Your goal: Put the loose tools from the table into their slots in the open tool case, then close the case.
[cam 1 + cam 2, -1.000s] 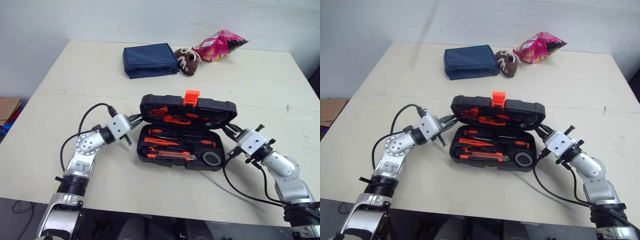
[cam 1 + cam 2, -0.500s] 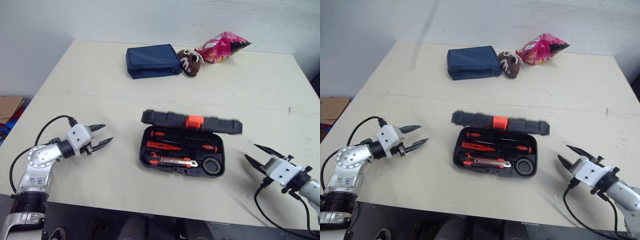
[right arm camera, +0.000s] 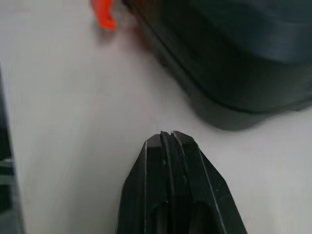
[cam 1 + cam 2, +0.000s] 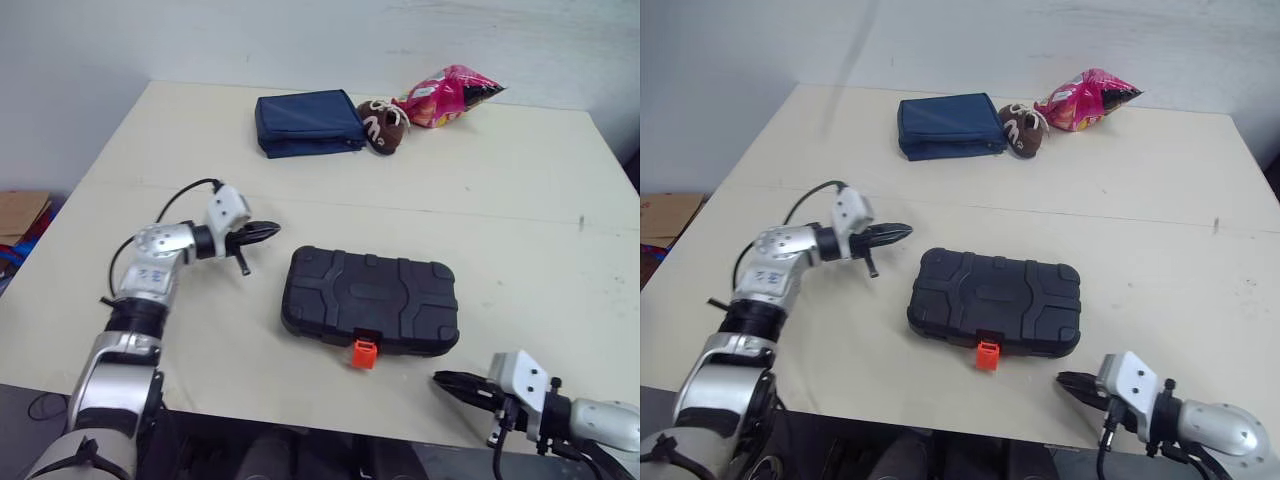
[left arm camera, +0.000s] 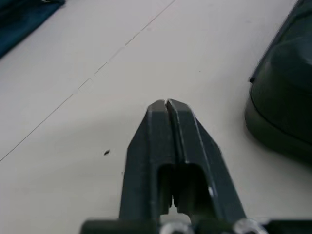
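Right, head view: tool case [image 4: 368, 300] lies lid-down-shut on the bench [image 4: 520, 200], just past the tips of the left end effector [image 4: 262, 232] and to their right, not touching. It is ahead and left of the right end effector [image 4: 447, 381], which hovers at the near bench edge. The orange latch [image 4: 364, 353] sticks out of the case's near edge, on the right end effector's side, and looks unsnapped to me. No loose tools spotted. Left wrist view: fingers [image 5: 156, 141] clenched together, empty, case corner off to one side. Right wrist view: fingers [image 3: 156, 165] likewise clenched on nothing, case wall and latch just ahead. Handling guess: rigid moulded shell, smooth, fairly heavy with tools inside, so it'll slide rather than flex. Brace a side wall and push the latch tab flat with a closed tip; the tab is thin, so go gently.
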Robot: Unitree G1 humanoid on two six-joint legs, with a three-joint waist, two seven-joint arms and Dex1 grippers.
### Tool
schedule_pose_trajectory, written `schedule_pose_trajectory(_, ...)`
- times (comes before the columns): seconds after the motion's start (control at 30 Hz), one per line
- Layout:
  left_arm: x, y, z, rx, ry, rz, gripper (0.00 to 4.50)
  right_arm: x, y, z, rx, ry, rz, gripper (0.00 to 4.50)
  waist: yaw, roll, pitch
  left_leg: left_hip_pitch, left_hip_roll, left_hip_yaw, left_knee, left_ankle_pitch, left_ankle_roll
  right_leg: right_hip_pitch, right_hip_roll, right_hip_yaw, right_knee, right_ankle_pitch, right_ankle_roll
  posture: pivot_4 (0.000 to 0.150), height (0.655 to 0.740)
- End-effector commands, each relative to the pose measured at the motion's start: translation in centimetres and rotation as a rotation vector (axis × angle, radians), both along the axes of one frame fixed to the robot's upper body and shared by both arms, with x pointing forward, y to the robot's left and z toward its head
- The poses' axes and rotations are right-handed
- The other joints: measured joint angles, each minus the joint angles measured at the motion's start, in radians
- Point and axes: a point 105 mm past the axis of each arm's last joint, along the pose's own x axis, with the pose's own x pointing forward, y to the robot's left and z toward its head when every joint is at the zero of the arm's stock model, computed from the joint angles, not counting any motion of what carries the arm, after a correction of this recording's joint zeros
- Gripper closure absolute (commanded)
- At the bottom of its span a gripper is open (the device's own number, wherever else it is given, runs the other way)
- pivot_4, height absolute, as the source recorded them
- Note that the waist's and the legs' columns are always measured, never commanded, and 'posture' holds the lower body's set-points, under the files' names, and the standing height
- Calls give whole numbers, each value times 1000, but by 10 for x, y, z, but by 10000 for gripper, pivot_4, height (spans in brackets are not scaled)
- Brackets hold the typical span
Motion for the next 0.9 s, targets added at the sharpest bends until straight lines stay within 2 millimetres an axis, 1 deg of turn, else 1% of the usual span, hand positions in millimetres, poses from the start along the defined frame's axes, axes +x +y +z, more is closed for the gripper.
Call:
schedule_pose_trajectory(0.03, 8, -10, 1, 49, -19, -27, 44633, -1, 14, 3, 1, 27, 50, 45000, -1, 0, 0, 0, 0, 0, 0, 0, 0, 0, 0, -1, 0, 0, 0, 1500, 7400)
schedule_pose_trajectory(0.1, 12, -17, -5, 132, -35, -45, 44633, 6, 15, 1, -19, 11, 42, 45000, 0, 0, 0, 0, 0, -1, 0, 0, 0, -1, 0, -2, 0, 0, 0, 1500, 7400)
schedule_pose_trajectory(0.17, 12, -26, -7, 122, -29, -94, 44633, 16, 10, -3, -56, -9, 22, 45000, 0, -1, 0, 0, 0, -1, 0, 0, 0, -1, 0, -3, 1, 0, 0, 1500, 7400)
schedule_pose_trajectory(0.23, 6, -32, -13, 146, -16, -175, 44633, 30, 2, -8, -130, -37, 20, 45000, 2, -1, 0, -1, -1, -1, 0, 0, 0, -1, -1, -4, 1, 0, 0, 1500, 7400)
schedule_pose_trajectory(0.3, 1, -34, -19, 166, 2, -227, 44633, 43, -5, -8, -194, -73, 16, 45000, -2, -2, 0, -1, -1, 0, 0, 0, 1, -1, -1, -5, 1, 0, 0, 1500, 7400)
schedule_pose_trajectory(0.37, 1, -33, -21, 155, 7, -222, 44633, 54, -7, -2, -234, -128, 37, 45000, -5, -2, 0, 0, -1, 0, 1, 0, 1, -1, -1, -5, 1, 0, 1, 1500, 7400)
schedule_pose_trajectory(0.43, -2, -33, -22, 139, 5, -243, 44633, 66, -7, 6, -210, -161, 18, 45000, -3, -2, 0, 0, -1, 1, 1, 1, 1, -1, -2, -5, 1, 0, 1, 1500, 7400)
schedule_pose_trajectory(0.47, -4, -31, -23, 127, 7, -242, 44633, 77, -9, 12, -211, -194, 3, 45000, -3, -3, 0, 0, -1, 1, 1, 1, 1, -1, -2, -5, 1, 0, 1, 1500, 7400)
schedule_pose_trajectory(0.53, -6, -28, -25, 114, 11, -238, 44633, 88, -12, 18, -219, -232, -7, 45000, -4, -3, 0, -1, -1, 1, 2, 1, 1, -1, -2, -5, 2, 1, 1, 1500, 7400)
schedule_pose_trajectory(0.6, -10, -23, -27, 106, 11, -238, 44633, 105, -15, 24, -227, -282, -45, 45000, -4, -3, 0, -1, -2, 0, 2, 1, 1, -1, -3, -5, 2, 1, 1, 1500, 7400)
schedule_pose_trajectory(0.67, -19, -16, -30, 107, -21, -238, 44633, 126, -15, 31, -221, -325, -71, 45000, -10, -3, 0, -1, -2, 0, 2, 1, 1, -1, -3, -5, 2, 1, 1, 1500, 7400)
schedule_pose_trajectory(0.73, -23, -15, -29, 123, -63, -220, 44633, 138, -15, 34, -223, -349, -85, 45000, -11, -3, 0, -1, -1, 0, 1, 1, 1, -3, -4, -4, 3, 1, 1, 1500, 7400)
schedule_pose_trajectory(0.8, -28, -21, -17, 29, -68, -168, 44633, 152, -20, 34, -198, -340, -146, 45000, -10, -3, 0, -2, 0, -1, 1, 1, 1, -3, -5, -4, 3, 1, 1, 1500, 7400)
schedule_pose_trajectory(0.87, -35, -24, -7, -23, -63, -133, 44633, 158, -24, 36, -179, -348, -192, 45000, -7, -2, 0, -2, 0, -1, 1, 1, 1, -3, -7, -1, 3, 1, 1, 1500, 7400)
schedule_pose_trajectory(0.9, -37, -22, -5, -23, -63, -118, 44633, 156, -25, 37, -173, -351, -198, 45000, -3, -2, 0, -3, 0, -3, 2, 1, 1, -3, -8, 1, 3, 1, 1, 1500, 7400)
